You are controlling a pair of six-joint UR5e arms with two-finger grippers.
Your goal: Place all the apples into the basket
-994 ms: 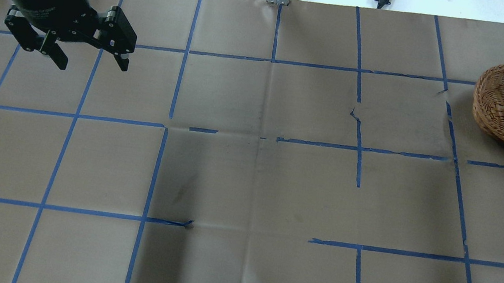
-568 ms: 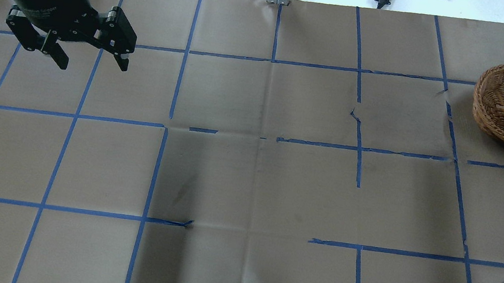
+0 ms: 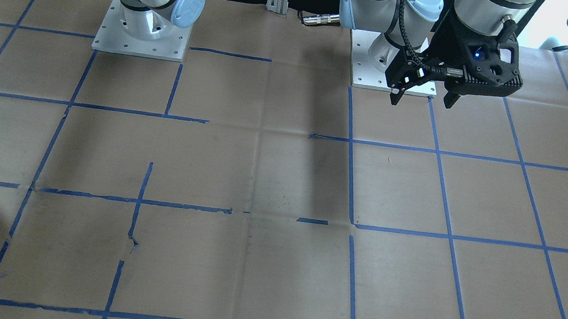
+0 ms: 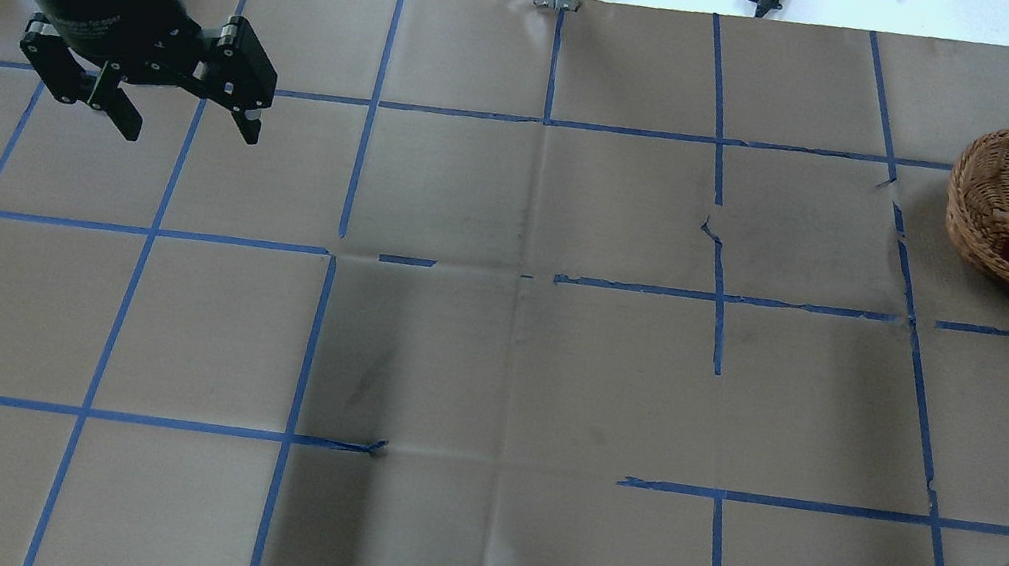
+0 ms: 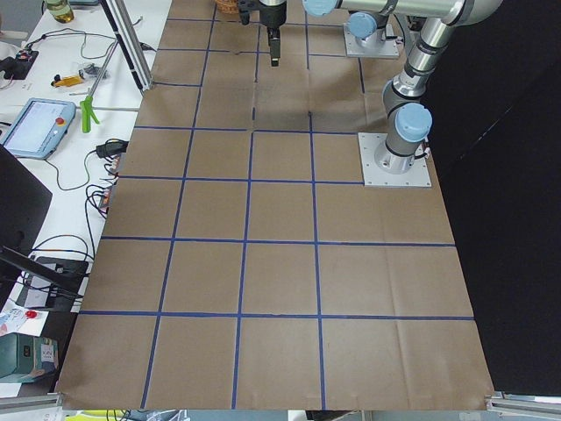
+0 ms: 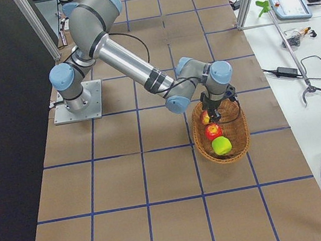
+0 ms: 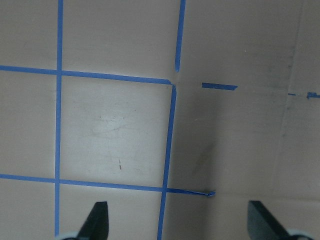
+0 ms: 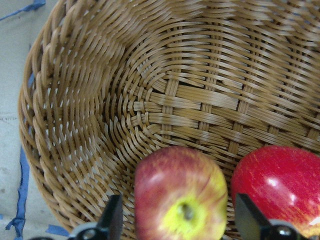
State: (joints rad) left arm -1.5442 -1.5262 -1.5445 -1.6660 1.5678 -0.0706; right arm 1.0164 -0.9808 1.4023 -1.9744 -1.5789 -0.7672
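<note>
Far left, the left pincer hangs spread and empty above the tabletop. At right, inside the basket, the right pincer stands released astride the red-and-yellow apple. The red apple lies just beside it and the green apple beyond. Best to lift straight up, prongs wide, nudging nothing. The apple is round with no long axis, and its stem dimple faces up.
</note>
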